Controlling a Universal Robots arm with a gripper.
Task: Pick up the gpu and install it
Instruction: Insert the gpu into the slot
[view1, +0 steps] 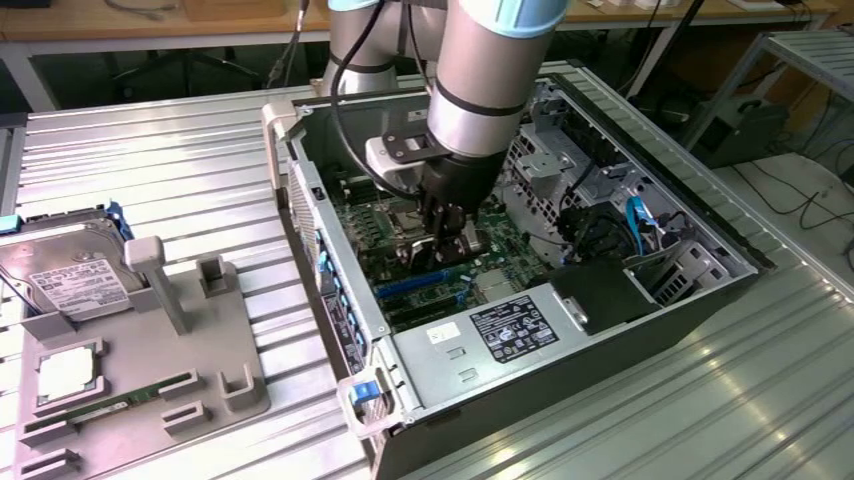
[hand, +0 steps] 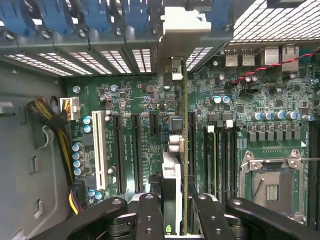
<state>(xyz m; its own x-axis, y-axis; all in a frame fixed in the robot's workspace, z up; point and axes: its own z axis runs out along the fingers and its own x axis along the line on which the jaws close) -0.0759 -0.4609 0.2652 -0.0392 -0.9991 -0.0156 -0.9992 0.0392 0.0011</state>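
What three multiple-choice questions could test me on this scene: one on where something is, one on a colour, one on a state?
1. Where is the hard drive?
A. Inside the computer case.
B. On the grey holder at the exterior view's left.
C. On the floor.

2. What colour is the motherboard?
A. Green.
B. Red.
C. White.

3. How is the gpu placed?
A. Lying flat on the grey holder.
B. Lying on the metal table.
C. Held on edge by the gripper over the motherboard.

Answers:
1 B: the drive lies on the holder.
2 A: the board is green around its slots.
3 C: the fingers clamp the card, its edge toward the board.
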